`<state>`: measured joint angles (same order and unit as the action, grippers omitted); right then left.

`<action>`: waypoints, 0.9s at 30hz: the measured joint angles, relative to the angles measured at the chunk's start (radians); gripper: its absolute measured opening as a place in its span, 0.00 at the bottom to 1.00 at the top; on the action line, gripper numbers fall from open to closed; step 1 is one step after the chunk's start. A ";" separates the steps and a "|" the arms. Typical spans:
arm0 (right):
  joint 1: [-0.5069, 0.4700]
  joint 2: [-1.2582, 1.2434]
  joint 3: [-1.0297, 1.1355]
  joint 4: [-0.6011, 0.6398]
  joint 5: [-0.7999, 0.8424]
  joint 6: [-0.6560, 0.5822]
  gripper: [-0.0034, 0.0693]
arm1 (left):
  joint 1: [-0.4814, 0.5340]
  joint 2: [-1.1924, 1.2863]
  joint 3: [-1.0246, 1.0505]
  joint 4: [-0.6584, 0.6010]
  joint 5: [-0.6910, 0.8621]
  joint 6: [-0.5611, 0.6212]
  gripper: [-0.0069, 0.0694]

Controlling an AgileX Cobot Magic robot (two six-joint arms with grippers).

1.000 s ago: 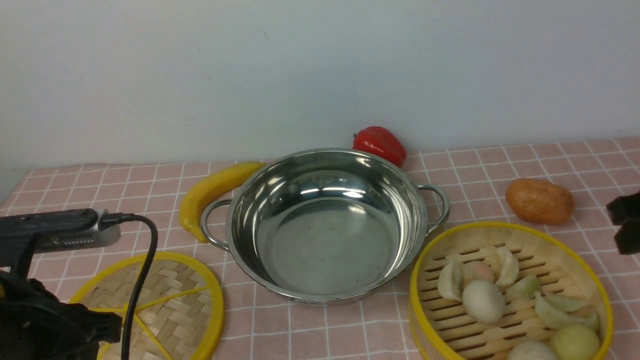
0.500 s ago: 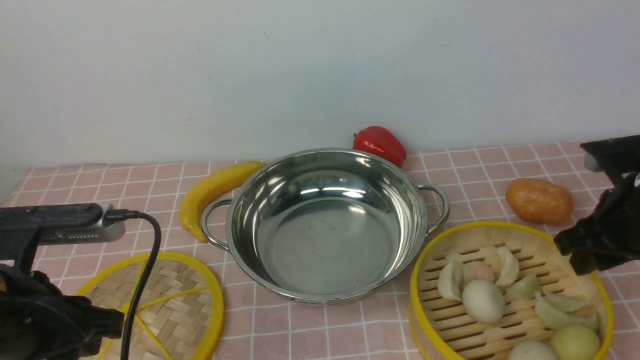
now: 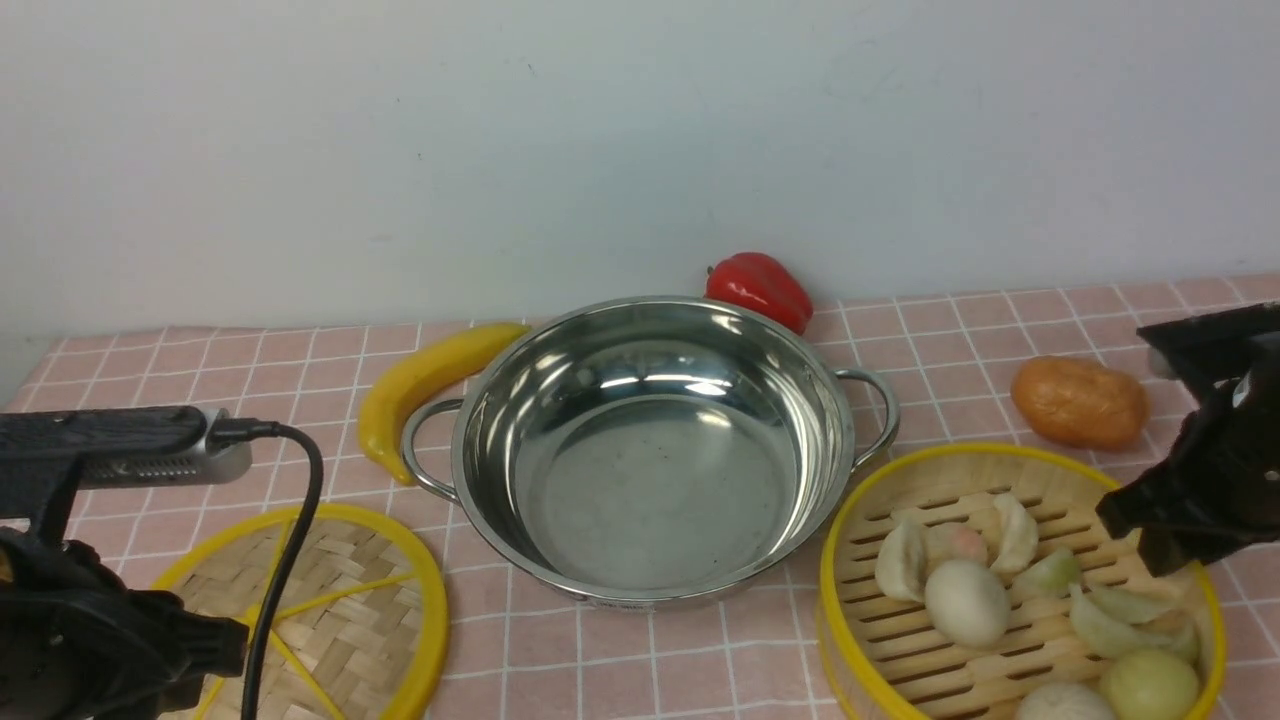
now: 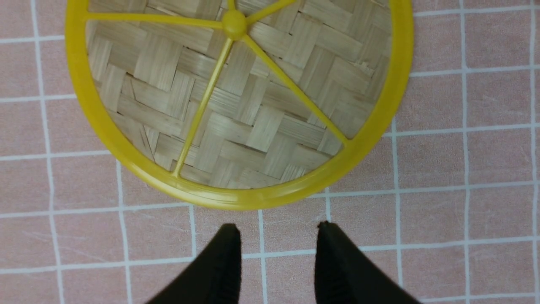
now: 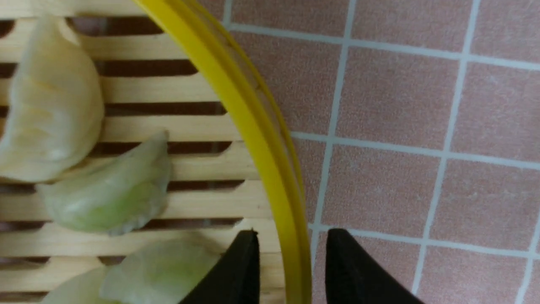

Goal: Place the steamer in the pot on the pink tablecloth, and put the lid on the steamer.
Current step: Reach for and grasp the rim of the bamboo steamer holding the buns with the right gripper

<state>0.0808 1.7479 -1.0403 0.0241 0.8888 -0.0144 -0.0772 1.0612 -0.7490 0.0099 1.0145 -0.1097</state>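
While 2 robot arms hang low over the desk, a pink tablecloth (image 3: 1000, 330) with thin white grid lines covers its whole top. A wide, shiny steel pot (image 3: 500, 440) with 2 loop handles sits on the cloth in the middle of the desk, and it is empty.

The steamer (image 3: 830, 560), a round bamboo basket with a yellow rim, stands at the near right corner, just beside the pot. Pale dumplings and buns (image 3: 965, 600) lie on its slatted floor. The lid (image 3: 340, 610), a flat woven disc with yellow spokes, lies at the near left corner, close to the pot's left handle.

The left tool (image 4: 276, 230) hovers over bare cloth just beside the lid's rim. Its 2 black fingers (image 4: 219, 261) are spread apart, gripping nothing. The right tool (image 5: 291, 236) straddles the steamer's yellow rim, with 1 finger inside the basket and 1 outside. It is spread, with a gap showing on both sides of the rim.

Toward the far edge, a long yellow banana (image 3: 425, 385) lies left of the pot and a red pepper (image 3: 760, 288) sits behind it. A brown potato (image 3: 1078, 402) rests near the right edge.
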 joint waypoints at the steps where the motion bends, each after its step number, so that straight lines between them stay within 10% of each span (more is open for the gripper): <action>1: 0.000 0.008 0.000 0.000 -0.003 0.003 0.38 | 0.000 0.000 0.000 0.000 0.000 0.000 0.41; 9: 0.000 0.019 -0.002 -0.018 0.020 0.028 0.13 | 0.000 0.000 0.000 0.000 -0.001 0.000 0.41; 27: 0.000 -0.086 -0.006 -0.095 0.312 0.040 0.14 | 0.000 0.000 0.000 -0.001 -0.004 0.013 0.41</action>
<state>0.0808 1.6616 -1.0462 -0.0709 1.2005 0.0259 -0.0772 1.0612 -0.7490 0.0089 1.0107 -0.0966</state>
